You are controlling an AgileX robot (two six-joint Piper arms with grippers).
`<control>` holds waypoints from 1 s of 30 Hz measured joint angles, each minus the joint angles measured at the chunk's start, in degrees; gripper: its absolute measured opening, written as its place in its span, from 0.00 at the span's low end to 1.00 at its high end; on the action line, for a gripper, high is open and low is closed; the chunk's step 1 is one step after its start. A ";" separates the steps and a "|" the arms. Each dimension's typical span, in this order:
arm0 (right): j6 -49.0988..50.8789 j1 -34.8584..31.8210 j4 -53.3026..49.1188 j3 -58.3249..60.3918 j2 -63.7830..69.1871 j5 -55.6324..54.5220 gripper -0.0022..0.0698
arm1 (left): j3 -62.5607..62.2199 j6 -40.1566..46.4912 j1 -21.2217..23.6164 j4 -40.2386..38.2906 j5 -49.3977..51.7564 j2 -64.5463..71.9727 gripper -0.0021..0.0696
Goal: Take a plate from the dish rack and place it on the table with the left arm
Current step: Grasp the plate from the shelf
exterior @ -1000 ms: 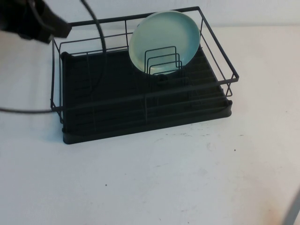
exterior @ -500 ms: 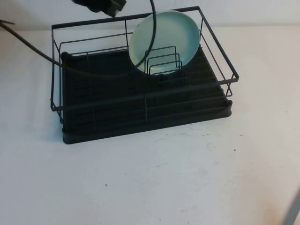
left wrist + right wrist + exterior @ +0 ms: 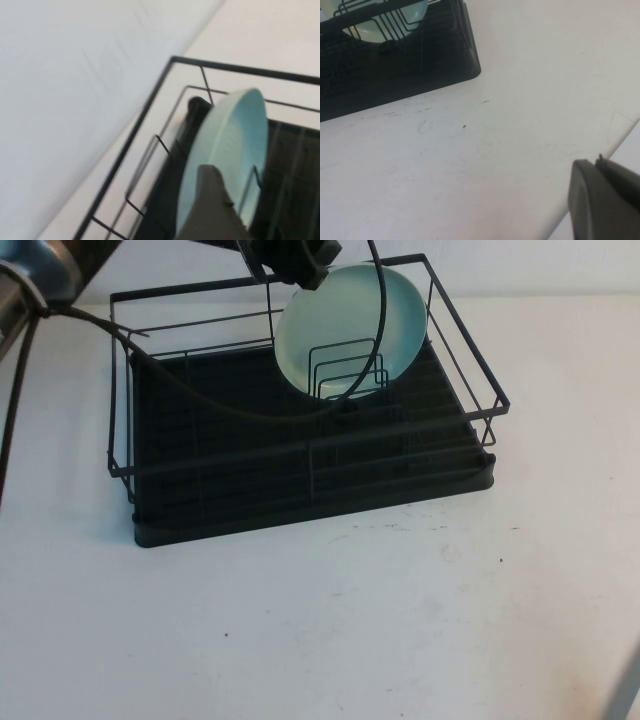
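We saw the plate (image 3: pixel 350 328) standing on edge at the back of the rack (image 3: pixel 300 420), tipped a little toward the far wall and held up by the short wire dividers (image 3: pixel 348 370) in front of it. The rack sat on the table (image 3: pixel 350 620). Our left gripper (image 3: pixel 290 255) hung above the rack's back rail, just over the plate's top left rim. The plate lay below it and a bit to the right, so we thought the next move was down onto that top rim. In the left wrist view the plate (image 3: pixel 225 155) showed edge-on, with one dark finger (image 3: pixel 212 205) in front of it. We could not see the other finger, so we could not tell how wide the jaws stood or if they had hold of anything. The top of the high view cut off most of the gripper. Our right gripper (image 3: pixel 605 200) sat low off the table's near right edge, far from the rack, and its fingers showed closed or nearly closed, with nothing seen between them.
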 joint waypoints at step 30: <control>0.00 0.00 0.00 0.00 0.00 0.00 0.00 | -0.13 2.05 -0.51 -6.04 -17.01 12.74 0.60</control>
